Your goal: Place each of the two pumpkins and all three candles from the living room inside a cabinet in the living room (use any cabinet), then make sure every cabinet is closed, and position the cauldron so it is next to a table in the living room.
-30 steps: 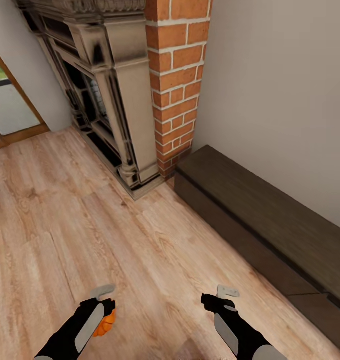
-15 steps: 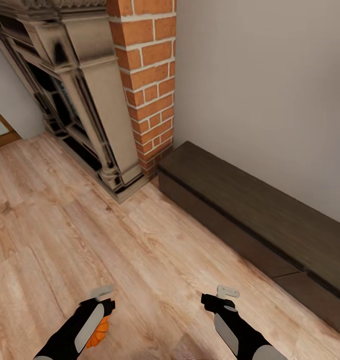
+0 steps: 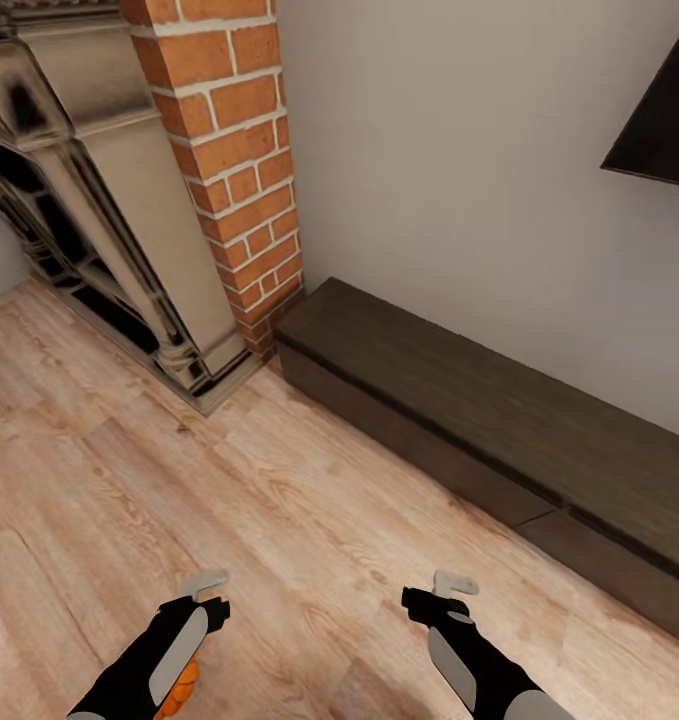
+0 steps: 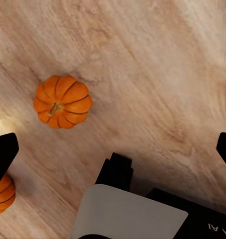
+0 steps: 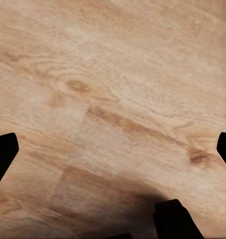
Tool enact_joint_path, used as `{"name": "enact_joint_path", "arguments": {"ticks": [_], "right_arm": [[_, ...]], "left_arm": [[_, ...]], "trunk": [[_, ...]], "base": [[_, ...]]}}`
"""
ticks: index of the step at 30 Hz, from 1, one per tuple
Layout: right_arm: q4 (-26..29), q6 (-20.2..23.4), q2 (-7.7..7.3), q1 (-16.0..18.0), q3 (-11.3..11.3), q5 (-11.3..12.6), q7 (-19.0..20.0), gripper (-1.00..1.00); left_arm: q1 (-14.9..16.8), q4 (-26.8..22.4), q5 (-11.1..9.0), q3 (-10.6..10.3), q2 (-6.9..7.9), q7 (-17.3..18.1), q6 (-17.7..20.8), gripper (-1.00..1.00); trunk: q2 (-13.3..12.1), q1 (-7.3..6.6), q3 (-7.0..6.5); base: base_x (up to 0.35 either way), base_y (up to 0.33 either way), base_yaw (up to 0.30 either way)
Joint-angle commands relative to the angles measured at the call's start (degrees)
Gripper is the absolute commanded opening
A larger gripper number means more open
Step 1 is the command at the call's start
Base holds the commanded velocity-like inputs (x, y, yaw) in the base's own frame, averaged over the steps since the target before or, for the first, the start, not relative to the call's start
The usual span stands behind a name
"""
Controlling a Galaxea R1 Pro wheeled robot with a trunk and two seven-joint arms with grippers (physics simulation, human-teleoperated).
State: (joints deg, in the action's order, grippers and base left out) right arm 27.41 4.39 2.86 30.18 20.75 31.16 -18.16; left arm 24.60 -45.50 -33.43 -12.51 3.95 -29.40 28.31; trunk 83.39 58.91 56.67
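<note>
Drawers on the cabinet (image 3: 499,440) along the wall are shut, so you cannot see inside. Your left wrist camera shows two pumpkins on the floor (image 3: 279,500): one whole (image 4: 62,101), one (image 4: 3,194) half hidden behind a fingertip. Both your left gripper (image 3: 207,590) and right gripper (image 3: 447,588) hang spread and empty.

Almost no legible writing

We make out a single scrap of lettering: pale characters that look like "AI", shown upside down and cut off by the frame edge, on the black arm casing (image 4: 202,224) in the left wrist view. We cannot tell what fuller word or brand they belong to. Nowhere else do we find a label, number or sign that can be read.
</note>
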Motion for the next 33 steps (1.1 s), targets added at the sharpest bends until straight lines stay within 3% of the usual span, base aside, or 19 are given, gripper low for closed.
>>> {"name": "enact_joint_path", "arguments": {"ticks": [1, 33], "right_arm": [[0.1, 0.3, -0.05, 0.0, 0.4, 0.3, -0.5, 1.0], [0.1, 0.2, -0.05, 0.1, 0.4, 0.3, -0.6, 1.0]], "left_arm": [[0.0, -0.1, -0.6, -0.3, 0.09, -0.6, 0.1, 1.0], [0.0, -0.1, -0.6, -0.3, 0.09, -0.6, 0.1, 1.0]], "trunk": [[0.0, 0.0, 0.08], [0.0, 0.0, 1.46]], "base": [[0.0, 0.0, -0.261], [0.0, 0.0, -0.261]]}}
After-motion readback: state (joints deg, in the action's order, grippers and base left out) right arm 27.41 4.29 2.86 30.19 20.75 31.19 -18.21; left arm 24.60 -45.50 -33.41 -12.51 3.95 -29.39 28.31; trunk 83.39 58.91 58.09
